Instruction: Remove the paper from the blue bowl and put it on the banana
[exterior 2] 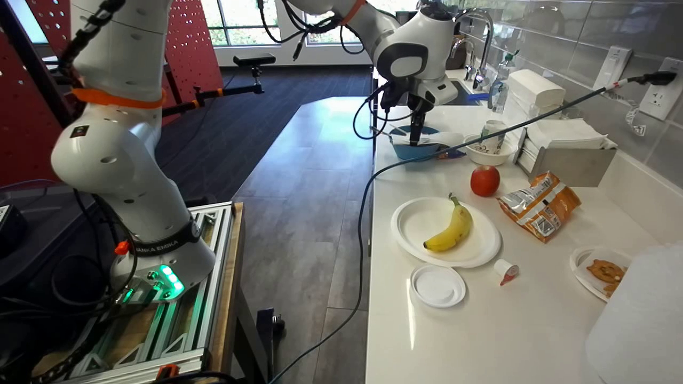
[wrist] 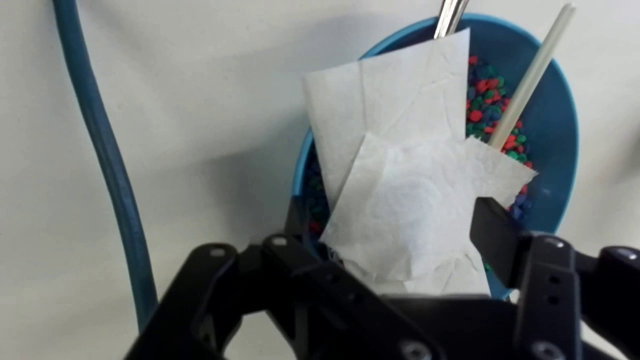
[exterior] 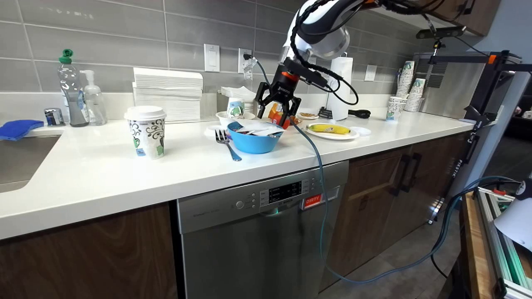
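straddling paper (wrist: 410, 190) in one blue bowl (exterior: 254, 143) near the table's (exterior: 95, 166) front edge, one gripper (wrist: 390, 215) stands jaws apart; one banana (exterior 2: 453, 229) lies on one plate (exterior 2: 412, 229).

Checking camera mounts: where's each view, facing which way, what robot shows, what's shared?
An exterior view: in front of the counter, angled at the tiled wall; arm, gripper and edge of the base show.
An exterior view: high by the counter, looking along it toward the windows; base, arm and gripper show.
Wrist view: arm-mounted, looking down past both fingers into the blue bowl.
Shared: blue bowl and banana, in both exterior views.
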